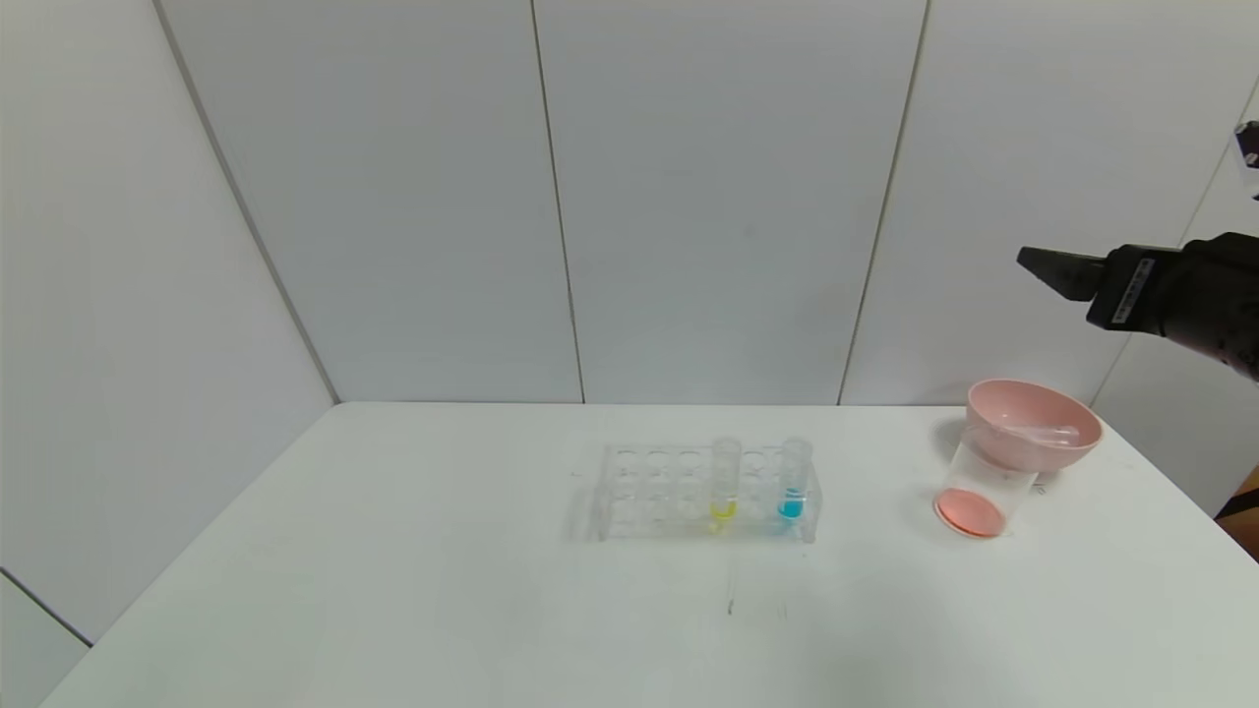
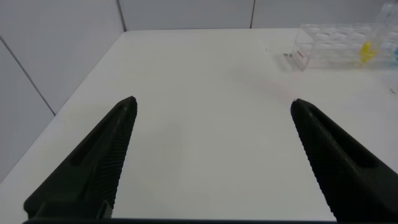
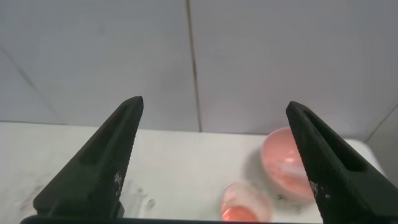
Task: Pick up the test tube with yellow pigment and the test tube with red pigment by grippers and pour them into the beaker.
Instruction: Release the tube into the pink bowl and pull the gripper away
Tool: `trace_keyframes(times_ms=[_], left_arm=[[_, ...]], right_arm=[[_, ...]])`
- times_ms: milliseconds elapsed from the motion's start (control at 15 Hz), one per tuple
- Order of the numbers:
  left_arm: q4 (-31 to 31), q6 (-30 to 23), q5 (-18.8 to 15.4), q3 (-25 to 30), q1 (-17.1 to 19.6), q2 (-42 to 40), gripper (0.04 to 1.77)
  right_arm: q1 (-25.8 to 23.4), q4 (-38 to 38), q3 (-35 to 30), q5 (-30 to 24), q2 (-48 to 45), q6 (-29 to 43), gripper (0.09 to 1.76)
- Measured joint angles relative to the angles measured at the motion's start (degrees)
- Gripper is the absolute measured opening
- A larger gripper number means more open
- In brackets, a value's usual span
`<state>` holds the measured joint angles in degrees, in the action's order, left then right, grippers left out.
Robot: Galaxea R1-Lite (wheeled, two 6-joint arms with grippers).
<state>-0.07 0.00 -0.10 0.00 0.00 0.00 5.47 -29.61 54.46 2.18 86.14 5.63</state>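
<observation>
The test tube with yellow pigment (image 1: 725, 484) stands upright in the clear rack (image 1: 669, 492) mid-table; it also shows in the left wrist view (image 2: 367, 51). A clear tube (image 1: 1043, 431) lies inside the pink bowl (image 1: 1033, 425), with no red liquid visible in it. The bowl sits on the table behind the beaker (image 1: 977, 492), which holds red-orange liquid at its bottom. My right gripper (image 1: 1052, 270) is open and empty, high above and to the right of the beaker (image 3: 245, 205). My left gripper (image 2: 212, 101) is open and empty over bare table left of the rack, out of the head view.
A tube with blue liquid (image 1: 793, 484) stands in the rack to the right of the yellow one. The white table (image 1: 393, 590) ends at grey wall panels behind. The table's right edge runs close past the beaker.
</observation>
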Motion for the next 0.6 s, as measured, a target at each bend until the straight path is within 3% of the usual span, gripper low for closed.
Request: trace_keyframes(times_ms=[133, 333, 600], left_arm=[[0.0, 0.0, 0.0, 0.0, 0.0, 0.0, 1.76], [0.0, 0.0, 0.0, 0.0, 0.0, 0.0, 1.76], [0.0, 0.0, 0.02, 0.0, 0.0, 0.0, 1.76]], right_arm=[[7.4, 6.08, -2.61, 4.9, -5.66, 6.7, 1.66], [19.66, 6.81, -10.65, 12.64, -11.53, 10.07, 1.68], [33.88, -5.47, -23.09, 23.47, -12.52, 9.45, 1.69]])
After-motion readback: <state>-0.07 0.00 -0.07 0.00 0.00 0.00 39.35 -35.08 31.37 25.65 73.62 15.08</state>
